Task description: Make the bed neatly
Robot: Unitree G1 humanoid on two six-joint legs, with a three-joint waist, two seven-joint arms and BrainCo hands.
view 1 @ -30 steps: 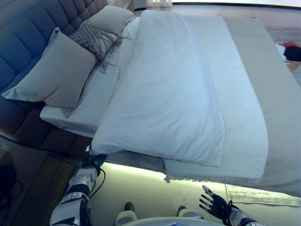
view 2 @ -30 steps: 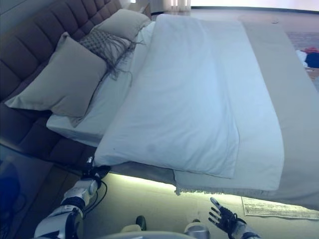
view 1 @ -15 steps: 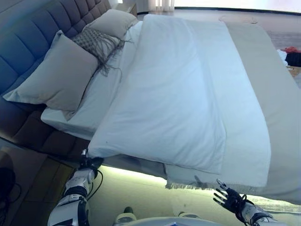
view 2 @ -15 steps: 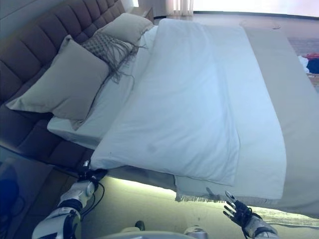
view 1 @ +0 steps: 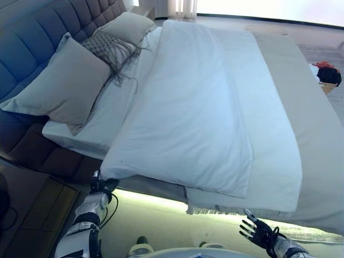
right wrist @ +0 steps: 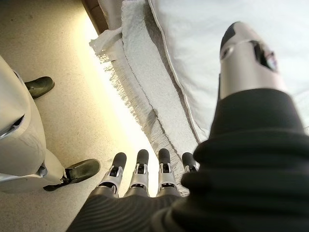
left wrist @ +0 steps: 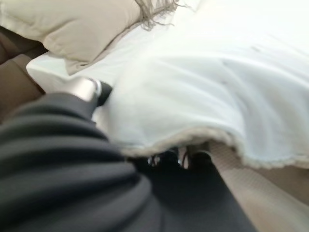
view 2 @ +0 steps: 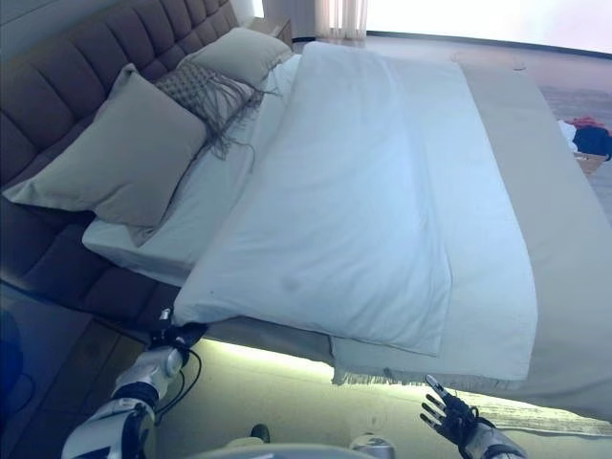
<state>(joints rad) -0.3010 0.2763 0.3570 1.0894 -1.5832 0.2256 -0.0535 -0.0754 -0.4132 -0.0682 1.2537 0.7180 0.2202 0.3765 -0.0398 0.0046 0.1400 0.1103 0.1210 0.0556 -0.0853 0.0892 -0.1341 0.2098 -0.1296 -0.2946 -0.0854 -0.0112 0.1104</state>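
A white duvet (view 1: 199, 107) lies folded along the bed over a white sheet (view 1: 107, 107), with a beige fringed blanket (view 1: 317, 140) on the foot side. My left hand (view 1: 102, 185) is at the duvet's near corner by the bed's side. In the left wrist view its thumb (left wrist: 89, 89) presses on top of the duvet (left wrist: 203, 87) and its fingers (left wrist: 169, 157) curl under the hem. My right hand (view 1: 258, 232) hovers open, fingers spread, just below the blanket's fringe (right wrist: 130, 72), touching nothing.
A large beige pillow (view 1: 59, 86), a knitted fringed cushion (view 1: 110, 45) and a second pillow (view 1: 129, 24) lean on the tufted headboard (view 1: 32, 37). A lit strip (view 1: 156, 196) runs under the bed frame. Red and dark items (view 1: 325, 72) lie on the floor beyond the bed.
The view has shifted a little. My right hand has moved to the right, up toward the fringed edge, still open. My left hand stays on the duvet corner.
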